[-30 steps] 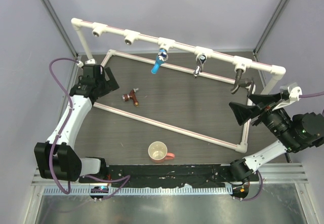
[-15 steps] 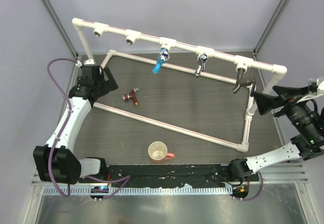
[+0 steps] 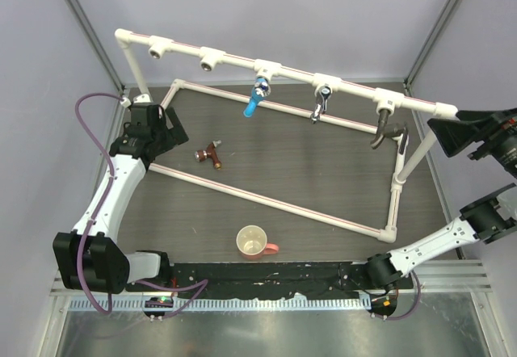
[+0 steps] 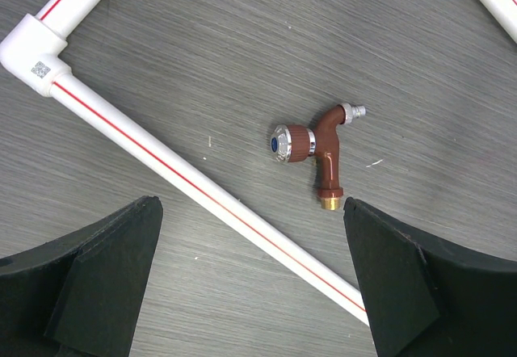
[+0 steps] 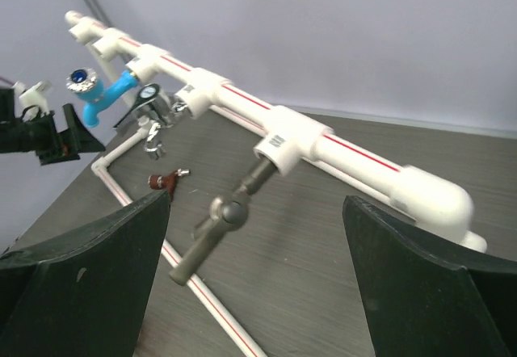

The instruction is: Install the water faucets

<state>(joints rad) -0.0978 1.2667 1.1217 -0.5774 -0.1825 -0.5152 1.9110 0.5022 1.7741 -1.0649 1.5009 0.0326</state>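
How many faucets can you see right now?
4: blue faucet, chrome faucet and dark faucet mounted on the raised pipe; copper faucet lying loose on the table. None seems hidden.

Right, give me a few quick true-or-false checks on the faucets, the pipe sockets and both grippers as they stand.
1. The reddish-brown copper-coloured faucet lies on the dark table, in no socket. True.
2. The left gripper is shut on it. False: its jaws are open above the faucet, not touching it.
3. A bright blue faucet, a chrome-silver faucet and a dark blackish faucet sit in the raised white pipe. True.
4. Every socket on that pipe is filled. False: the two white tee sockets at its left end are empty.
5. The right gripper holds the dark faucet. False: it is open and apart from it, off to the right.
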